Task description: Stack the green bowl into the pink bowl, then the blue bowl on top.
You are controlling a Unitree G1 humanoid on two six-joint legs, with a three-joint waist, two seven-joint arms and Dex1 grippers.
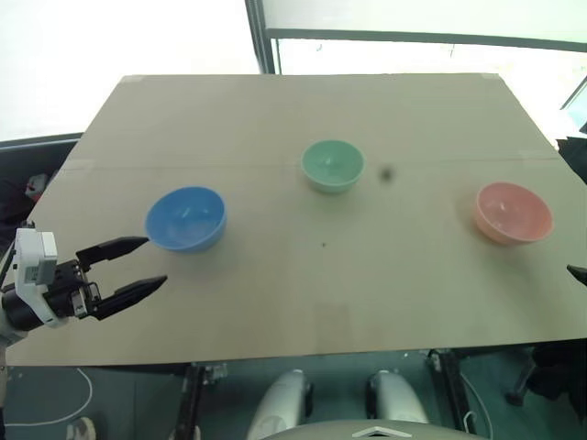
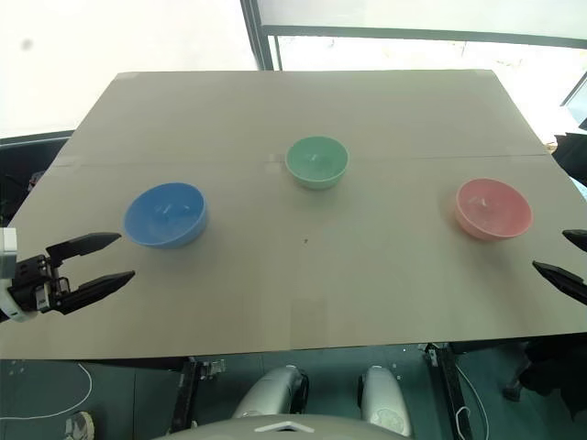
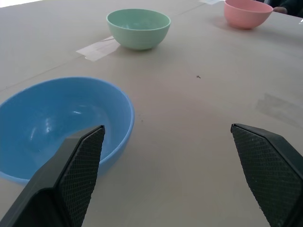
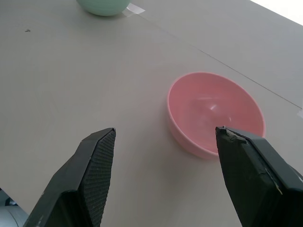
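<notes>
Bench [image 1: 275,302]: blue bowl [image 1: 186,218] L, green bowl [image 1: 332,164] mid, pink bowl [image 1: 513,212] R, all apart. L claw [image 1: 142,265] spread nr blue, empty; R claw [image 2: 569,256] spread nr pink, empty.

We are looking at a tan counter [image 1: 275,119]; bright daylight is pouring through windows [image 1: 413,18] behind it, above a teal floor [image 1: 46,403].

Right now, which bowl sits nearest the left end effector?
The blue bowl, just beyond the open left end effector; the green bowl and pink bowl lie farther right.
</notes>
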